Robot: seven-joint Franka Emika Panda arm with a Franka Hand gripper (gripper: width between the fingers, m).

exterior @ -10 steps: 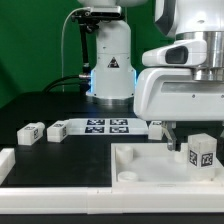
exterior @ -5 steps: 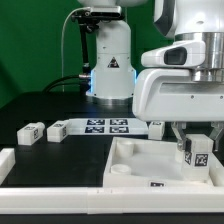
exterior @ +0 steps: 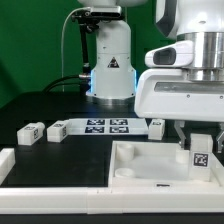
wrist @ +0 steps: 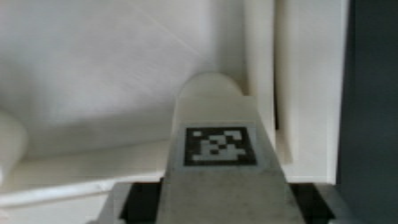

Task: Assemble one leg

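Observation:
My gripper (exterior: 199, 146) is shut on a leg (exterior: 199, 155), a chunky white peg with a black-and-white tag, and holds it upright over the right end of the large white panel (exterior: 135, 165). In the wrist view the leg (wrist: 221, 150) fills the middle, its tag facing the camera, and my gripper (wrist: 221, 205) has dark fingers (wrist: 146, 203) clamped on both of its sides. The panel (wrist: 89, 90) lies behind it. Whether the leg's foot touches the panel is hidden.
Two more legs (exterior: 30, 132) (exterior: 56, 129) lie on the dark table at the exterior view's left. Another leg (exterior: 156, 124) lies behind the panel. The marker board (exterior: 105, 125) lies in front of the robot base (exterior: 111, 75). A white rail (exterior: 50, 177) runs along the front.
The gripper has closed on the leg and turned a little. The panel has shifted a little with it.

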